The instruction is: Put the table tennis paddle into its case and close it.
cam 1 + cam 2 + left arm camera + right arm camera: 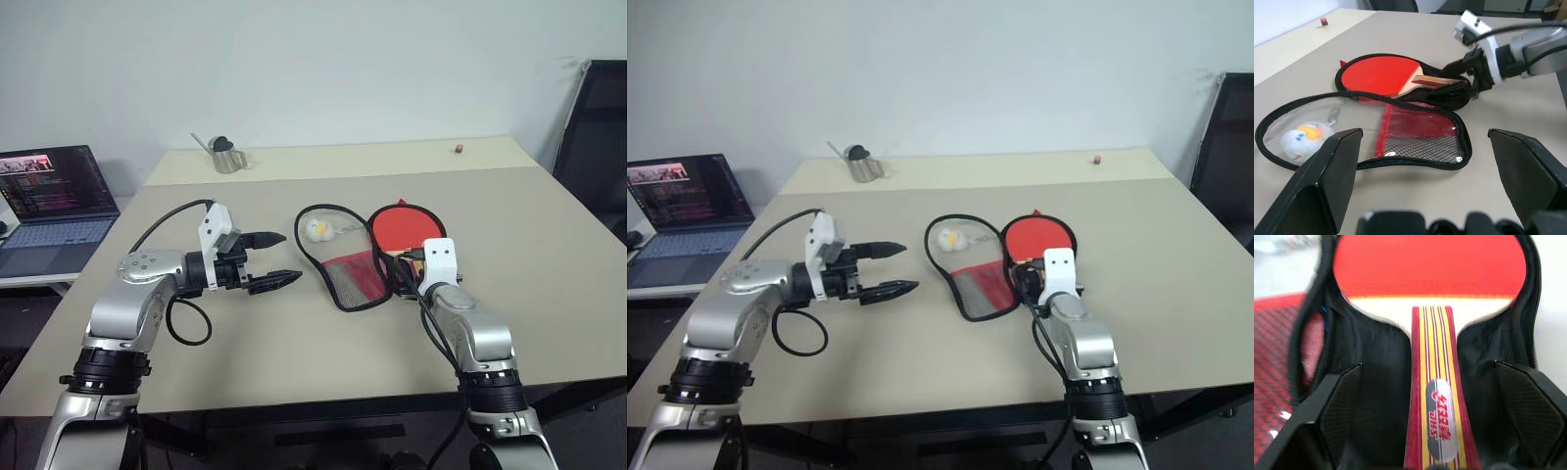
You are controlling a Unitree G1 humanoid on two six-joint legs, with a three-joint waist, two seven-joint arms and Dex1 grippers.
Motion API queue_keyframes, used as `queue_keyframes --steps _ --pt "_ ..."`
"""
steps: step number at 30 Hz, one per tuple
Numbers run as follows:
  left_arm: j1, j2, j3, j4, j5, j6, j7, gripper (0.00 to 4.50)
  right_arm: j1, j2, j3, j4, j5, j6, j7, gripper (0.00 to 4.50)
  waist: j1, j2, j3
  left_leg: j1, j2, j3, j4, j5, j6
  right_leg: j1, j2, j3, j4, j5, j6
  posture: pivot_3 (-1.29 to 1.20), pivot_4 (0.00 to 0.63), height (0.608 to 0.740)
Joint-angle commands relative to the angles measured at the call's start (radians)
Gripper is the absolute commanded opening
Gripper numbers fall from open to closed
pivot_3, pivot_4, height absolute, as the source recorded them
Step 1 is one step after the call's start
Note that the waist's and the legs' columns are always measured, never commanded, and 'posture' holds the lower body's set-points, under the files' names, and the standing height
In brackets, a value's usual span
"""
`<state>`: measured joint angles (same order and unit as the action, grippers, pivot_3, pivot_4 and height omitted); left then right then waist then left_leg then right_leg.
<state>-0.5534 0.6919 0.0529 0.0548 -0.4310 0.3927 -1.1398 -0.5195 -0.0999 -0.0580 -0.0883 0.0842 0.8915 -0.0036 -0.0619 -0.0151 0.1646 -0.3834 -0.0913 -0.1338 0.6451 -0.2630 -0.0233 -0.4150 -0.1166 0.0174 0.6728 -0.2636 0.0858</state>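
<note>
A laptop (54,206) is glowing left of the grippers, a metal watering can (226,154) sitting beyond them.

The head stereo pair is looking forward and down from above the near edge of the table (294,372), taking in both arms, the whole tabletop and the wall behind. The two eyes are sharing almost the same field, offset slightly sideways.

The left wrist camera is looking low across the tabletop along the left gripper (1425,176), facing the open case (1415,142) and the right gripper (1462,85) beyond it.

The right wrist camera is sitting very near the table tennis paddle (1432,308), looking along its handle between the right gripper's fingers (1342,406).

All four views are sharing the case and paddle.
</note>
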Motion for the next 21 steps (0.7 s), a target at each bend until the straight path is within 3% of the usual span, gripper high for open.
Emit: queue_keyframes --steps 1,6,12,21 --pt "-0.001 0.005 0.028 0.017 0.009 -0.029 0.027 4.50 0.002 -0.036 -0.010 -0.164 0.077 0.023 0.098 4.46 0.000 0.000 0.000 0.000 0.000 0.000 0.000 0.000 0.000 0.000 0.000 0.000 0.000 0.000 0.000 0.00 0.150 0.740" --pt "0.001 0.010 0.015 0.124 0.082 -0.091 0.079 4.50 0.025 -0.192 -0.019 -0.311 0.210 0.040 0.329 4.46 0.005 0.000 0.000 0.000 0.000 0.000 0.000 0.000 0.000 0.001 0.000 -0.001 -0.001 0.000 0.000 0.00 0.150 0.740" --pt "-0.018 -0.014 -0.028 0.282 0.162 -0.193 0.079 4.50 0.050 -0.390 -0.073 -0.349 0.354 0.017 0.565 4.46 0.009 -0.001 0.000 0.001 0.000 -0.002 0.000 0.000 0.001 0.004 0.000 -0.003 -0.004 0.000 0.000 0.00 0.150 0.740" --pt "-0.153 -0.134 -0.086 0.550 0.244 -0.301 0.089 4.50 0.045 -0.580 -0.119 -0.334 0.482 0.035 0.723 4.46 0.029 -0.004 0.001 0.000 0.000 -0.002 0.000 -0.001 0.001 0.008 -0.001 -0.006 -0.011 0.001 0.002 0.00 0.150 0.740"
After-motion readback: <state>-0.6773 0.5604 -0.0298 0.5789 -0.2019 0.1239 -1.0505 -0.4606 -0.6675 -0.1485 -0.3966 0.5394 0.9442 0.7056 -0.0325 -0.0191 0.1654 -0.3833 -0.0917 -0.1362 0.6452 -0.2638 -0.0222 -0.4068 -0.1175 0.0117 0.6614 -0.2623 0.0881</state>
